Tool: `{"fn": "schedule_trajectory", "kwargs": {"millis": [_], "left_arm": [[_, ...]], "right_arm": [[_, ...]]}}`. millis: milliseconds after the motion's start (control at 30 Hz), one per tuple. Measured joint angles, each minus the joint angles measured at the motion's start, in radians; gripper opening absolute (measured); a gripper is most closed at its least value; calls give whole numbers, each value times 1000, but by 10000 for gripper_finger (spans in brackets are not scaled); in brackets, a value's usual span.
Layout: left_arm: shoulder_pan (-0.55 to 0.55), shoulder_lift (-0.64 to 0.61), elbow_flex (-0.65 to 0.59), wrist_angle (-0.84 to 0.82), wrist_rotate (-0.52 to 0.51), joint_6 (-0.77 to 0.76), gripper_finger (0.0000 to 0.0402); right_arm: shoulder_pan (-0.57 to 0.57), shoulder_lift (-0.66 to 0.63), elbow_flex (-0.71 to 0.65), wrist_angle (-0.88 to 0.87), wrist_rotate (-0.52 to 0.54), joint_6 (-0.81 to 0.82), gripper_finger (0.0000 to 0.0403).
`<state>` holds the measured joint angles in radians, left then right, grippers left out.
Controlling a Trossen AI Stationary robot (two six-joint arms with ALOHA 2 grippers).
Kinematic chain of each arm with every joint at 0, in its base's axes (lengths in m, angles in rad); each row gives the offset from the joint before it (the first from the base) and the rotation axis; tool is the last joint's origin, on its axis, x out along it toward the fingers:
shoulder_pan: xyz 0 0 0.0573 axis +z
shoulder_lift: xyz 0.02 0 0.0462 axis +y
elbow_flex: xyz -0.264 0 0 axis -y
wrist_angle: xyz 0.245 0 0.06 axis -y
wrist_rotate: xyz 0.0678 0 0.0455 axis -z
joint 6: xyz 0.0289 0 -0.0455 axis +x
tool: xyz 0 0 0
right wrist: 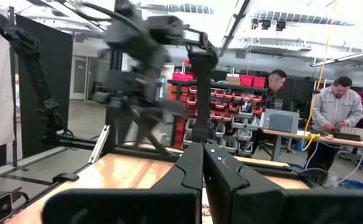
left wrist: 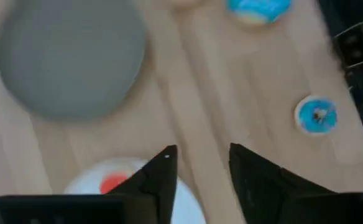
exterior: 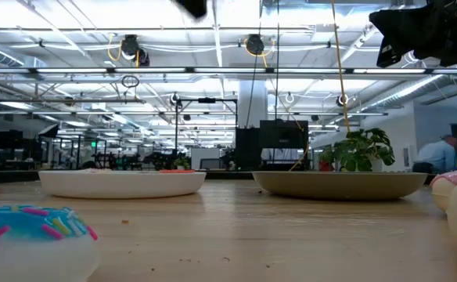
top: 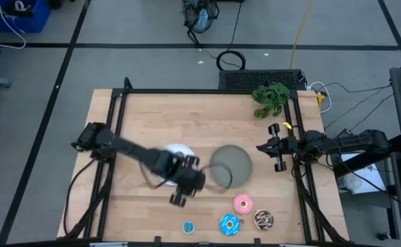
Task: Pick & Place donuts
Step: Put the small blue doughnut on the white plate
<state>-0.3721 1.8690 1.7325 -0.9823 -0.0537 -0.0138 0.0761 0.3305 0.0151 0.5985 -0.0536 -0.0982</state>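
Wooden tabletop (top: 145, 116) carried two round plates side by side, a white plate (top: 178, 149) and a grey plate (top: 231, 163), evidently the drop-off spots. The left gripper (left wrist: 200, 163) hung above the near edge of the white plate, its fingers parted with nothing between them, probably free to go for another piece. A small red ring donut (left wrist: 112, 183) lay on that plate, partly hidden by one finger. Four more donuts sat in a row near the front edge, awaiting pickup: a small blue donut (top: 188, 227), a larger blue donut (top: 229, 224), a pink donut (top: 243, 204) and a chocolate donut (top: 263, 219). The right gripper (right wrist: 202, 163) waited at the table's right edge, clenched on nothing.
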Motion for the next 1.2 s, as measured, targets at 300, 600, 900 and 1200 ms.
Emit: {"fn": "schedule_trajectory", "kwargs": {"millis": [300, 600, 900, 1200], "left_arm": [[-127, 0, -1, 174, -107, -32, 24], [-155, 1, 52, 137, -155, -55, 18], [-220, -22, 244, -205, -369, -159, 9], [-275, -211, 134, -235, -527, -423, 9]], "right_arm": [[0, 0, 0, 3, 0, 0, 0], [0, 0, 0, -6, 0, 5, 0], [0, 0, 0, -16, 0, -17, 0], [0, 0, 0, -19, 1, -19, 0]]}}
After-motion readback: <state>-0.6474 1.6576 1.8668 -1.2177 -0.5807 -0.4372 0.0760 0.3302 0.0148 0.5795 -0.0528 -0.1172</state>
